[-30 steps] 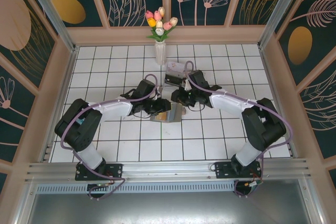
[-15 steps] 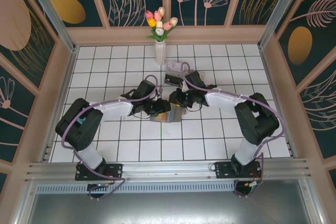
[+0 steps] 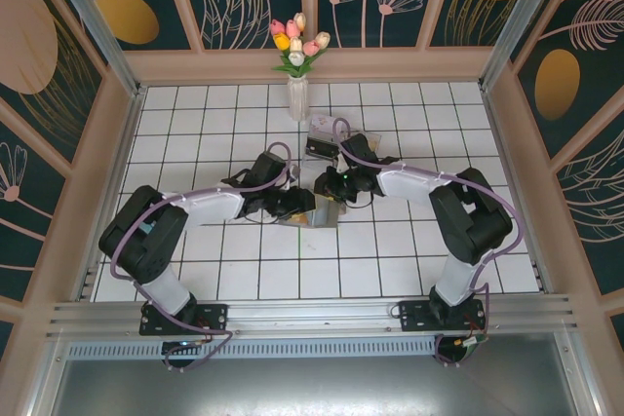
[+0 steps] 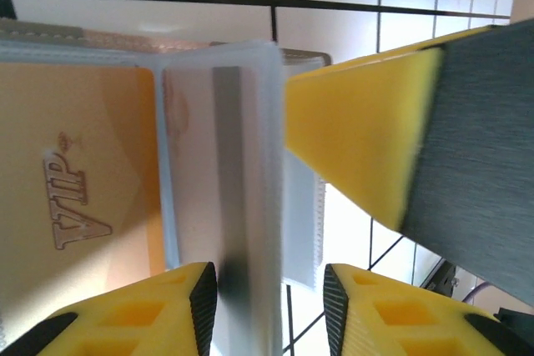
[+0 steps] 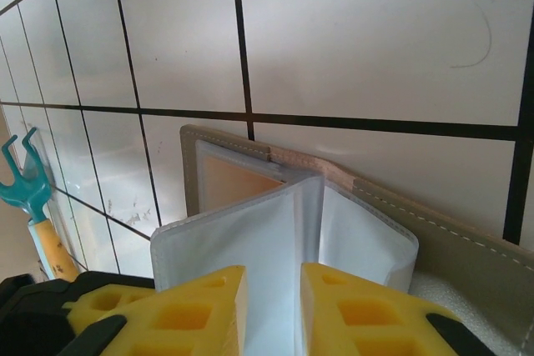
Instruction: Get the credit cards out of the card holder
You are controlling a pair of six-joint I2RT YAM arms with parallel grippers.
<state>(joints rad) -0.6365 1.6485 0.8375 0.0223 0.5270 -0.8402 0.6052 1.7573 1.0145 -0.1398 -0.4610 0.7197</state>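
Card holder (image 3: 312,212) lies spread open at the middle of the tiled table (image 3: 195,270), just ahead of your two arms; at its 9 o'clock your left gripper (image 4: 269,299) stands part-spread astride a clear sleeve (image 4: 246,164), with a gap showing beside the leaf, so nothing is pinched there; at its 1 o'clock your right gripper (image 5: 274,302) has its jaws part open around a raised clear sleeve, not yet nipping it, though you cannot tell whether it is the same one; a tan-yellow credit card (image 4: 79,198) stamped VIP sits in its pocket at the left gripper's 9 o'clock, fully seated as far as its visible edge shows; by that reckoning the holder is opened and its leaves fanned, but no card looks to be out, and every pull is left for you; farther on at 12 o'clock stands a clear tray (image 3: 326,135), and beyond it, by the back wall, a white vase (image 3: 297,97) of tulips (image 3: 297,38).
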